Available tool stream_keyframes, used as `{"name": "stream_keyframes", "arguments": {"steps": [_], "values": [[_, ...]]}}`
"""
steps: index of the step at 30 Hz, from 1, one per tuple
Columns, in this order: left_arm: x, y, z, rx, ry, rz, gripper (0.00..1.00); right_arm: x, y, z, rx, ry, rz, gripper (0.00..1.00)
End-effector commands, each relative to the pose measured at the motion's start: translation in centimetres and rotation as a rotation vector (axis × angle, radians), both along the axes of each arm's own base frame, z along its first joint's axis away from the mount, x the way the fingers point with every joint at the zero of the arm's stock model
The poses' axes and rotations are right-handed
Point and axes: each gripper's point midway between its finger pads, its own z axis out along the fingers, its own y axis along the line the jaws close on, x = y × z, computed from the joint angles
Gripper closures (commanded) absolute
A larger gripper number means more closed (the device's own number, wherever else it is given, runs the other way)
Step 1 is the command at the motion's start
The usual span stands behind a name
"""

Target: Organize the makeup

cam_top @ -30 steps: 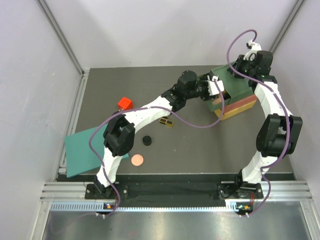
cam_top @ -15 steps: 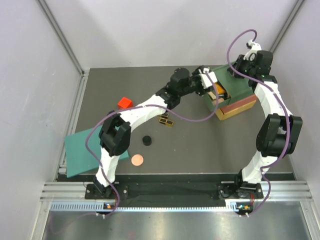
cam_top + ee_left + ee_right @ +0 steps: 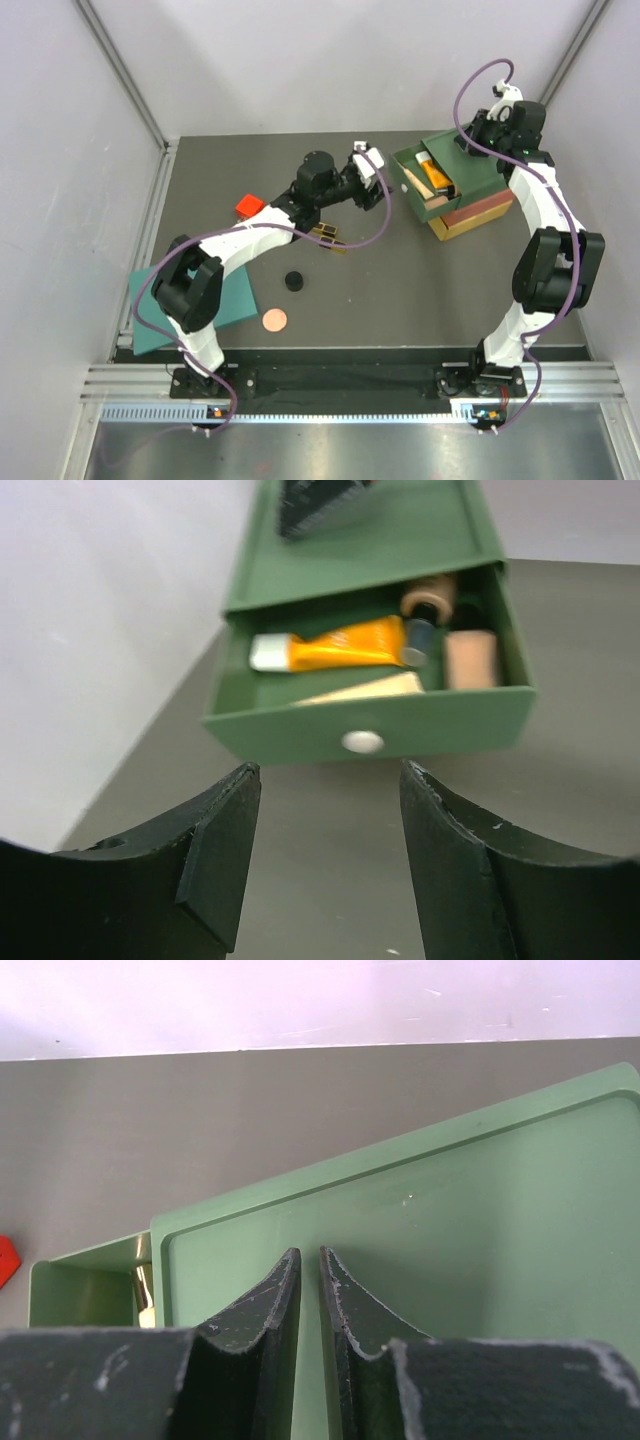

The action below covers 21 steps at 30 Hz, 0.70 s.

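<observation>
The green top drawer [image 3: 412,170] of the stacked box stands pulled open. In the left wrist view it holds the orange tube with white cap [image 3: 345,645], a beige black-capped bottle [image 3: 430,595], a second beige piece [image 3: 470,658] and the cream stick [image 3: 365,688]. My left gripper [image 3: 385,178] is open and empty, a little to the left of the drawer front [image 3: 440,735]. The black-gold palette [image 3: 330,240], partly under my left arm, the black round compact [image 3: 293,281] and the copper disc [image 3: 274,319] lie on the table. My right gripper [image 3: 309,1255] is shut on top of the green box [image 3: 480,1220].
The red and yellow drawers [image 3: 480,212] sit below the green one at the back right. A red block [image 3: 249,206] lies at the left. The large teal sheet [image 3: 160,305] lies at the left front, partly under my left arm.
My left gripper has drawn back to the left, away from the drawer, which now shows open with its contents. My right arm has not moved.
</observation>
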Motion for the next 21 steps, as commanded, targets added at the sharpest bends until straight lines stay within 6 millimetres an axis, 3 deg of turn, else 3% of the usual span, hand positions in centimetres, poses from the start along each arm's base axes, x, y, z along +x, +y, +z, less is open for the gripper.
{"name": "stream_keyframes", "arguments": {"steps": [1,8,21], "values": [[-2.4,-0.5,0.8,-0.082,0.037,-0.078,0.37,-7.6,0.5,-14.4,0.021,0.559,-0.001,0.86],[-1.9,-1.9,-1.3,-0.099,0.074,-0.119,0.36,-7.6,0.6,-14.2,0.022,0.555,-0.001,0.85],[0.1,-5.7,-2.0,-0.132,0.084,-0.188,0.36,-7.7,0.4,-14.1,0.020,0.550,-0.006,0.85]]}}
